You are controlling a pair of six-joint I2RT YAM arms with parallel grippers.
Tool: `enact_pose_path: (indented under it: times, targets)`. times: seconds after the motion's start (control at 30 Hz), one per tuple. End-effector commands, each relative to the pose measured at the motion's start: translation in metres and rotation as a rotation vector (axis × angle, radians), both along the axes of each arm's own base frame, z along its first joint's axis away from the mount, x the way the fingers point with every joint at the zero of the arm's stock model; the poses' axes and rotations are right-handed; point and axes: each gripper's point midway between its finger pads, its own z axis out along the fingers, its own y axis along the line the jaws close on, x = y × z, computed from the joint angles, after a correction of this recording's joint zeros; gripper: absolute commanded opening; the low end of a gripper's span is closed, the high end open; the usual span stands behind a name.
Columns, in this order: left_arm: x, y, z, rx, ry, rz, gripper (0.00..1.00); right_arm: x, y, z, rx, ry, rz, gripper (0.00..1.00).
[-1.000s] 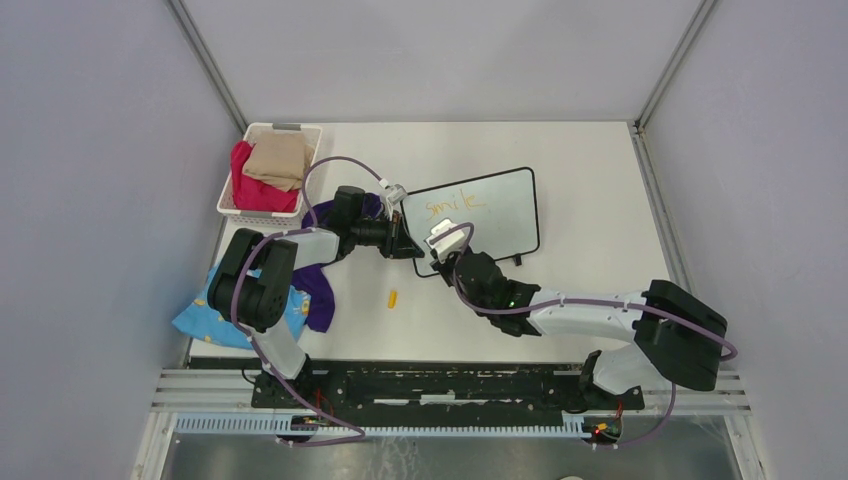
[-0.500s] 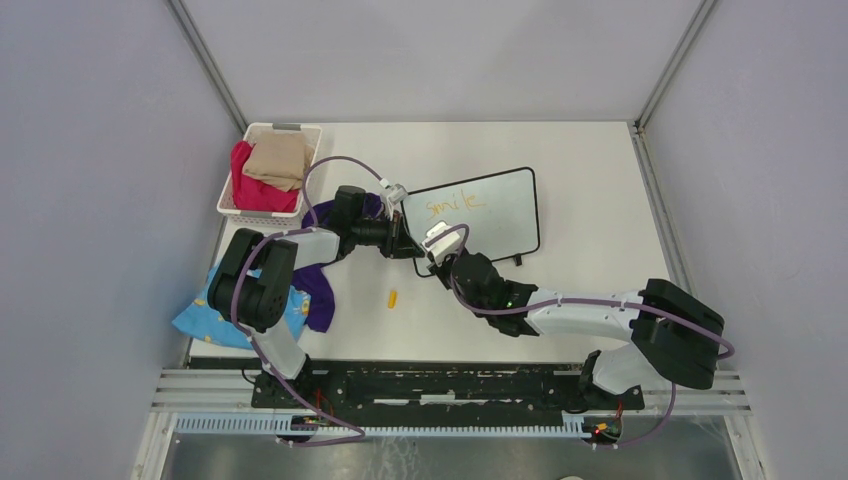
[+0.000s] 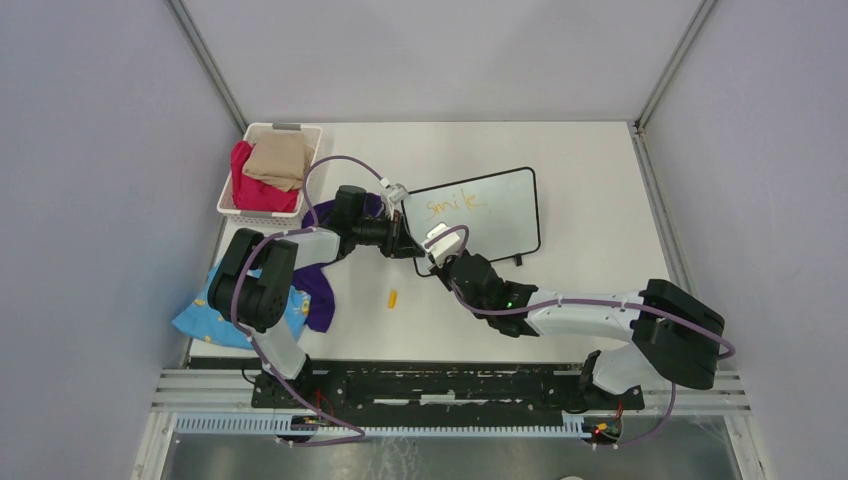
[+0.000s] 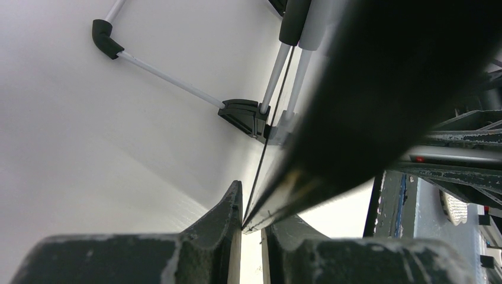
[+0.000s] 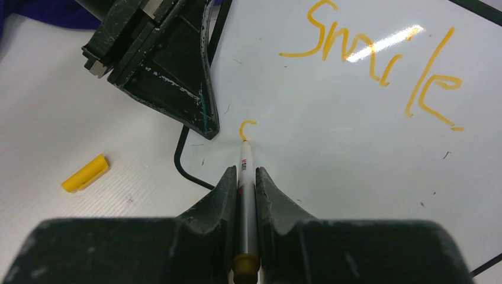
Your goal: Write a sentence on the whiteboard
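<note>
Right now the whiteboard [image 3: 500, 225] is sitting slightly askew near the middle of the desk [image 3: 600, 180], one small black foot showing along the near edge. The left jaws are reaching in from the left and pinching the board's left-hand edge; in the left wrist view they are standing nearly together with only the thin dark rim running between them. The right jaws are coming in from the near side and clamping narrowly on a slim white marker [image 5: 244, 171], which is pointing away from the wrist with its orange tip resting at the lower end of a small fresh curl. The sentence [image 5: 379, 53] is showing only the word "smile" in orange across the upper part of the board, and the little curl is sitting below and to the left of it, just beside the tip of the left jaws. A yellow cap [image 3: 392, 298] is lying loose on the desk near the board's near-left corner. Farther left, a purple cloth [image 3: 322, 290] and a blue patterned cloth [image 3: 195, 318] are lying under the left arm, and a white basket [image 3: 255, 213] is holding red and tan fabric.
</note>
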Motion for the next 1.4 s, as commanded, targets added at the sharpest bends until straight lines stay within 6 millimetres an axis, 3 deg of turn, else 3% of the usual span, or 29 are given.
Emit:
enact_pose_path:
  times: [0.0,0.47,0.83,1.1,1.37]
  targets:
    - [-0.004,0.006,-0.025,0.104,0.011,0.010,0.08,0.005,-0.013,0.003,-0.002,-0.008,-0.058,0.00]
    - [-0.005,0.005,-0.028,0.111,0.016,0.004,0.07,-0.005,-0.005,-0.007,-0.008,0.033,0.018,0.00]
    - [-0.007,0.005,-0.030,0.123,0.017,0.001,0.07,-0.006,0.018,0.009,0.063,0.022,0.088,0.00]
    - [-0.006,0.006,-0.031,0.130,0.013,0.005,0.07,-0.008,-0.004,0.032,0.119,-0.028,0.043,0.00]
    - [-0.006,0.005,-0.031,0.133,0.014,0.003,0.06,0.009,-0.018,0.058,0.166,-0.084,-0.024,0.00]
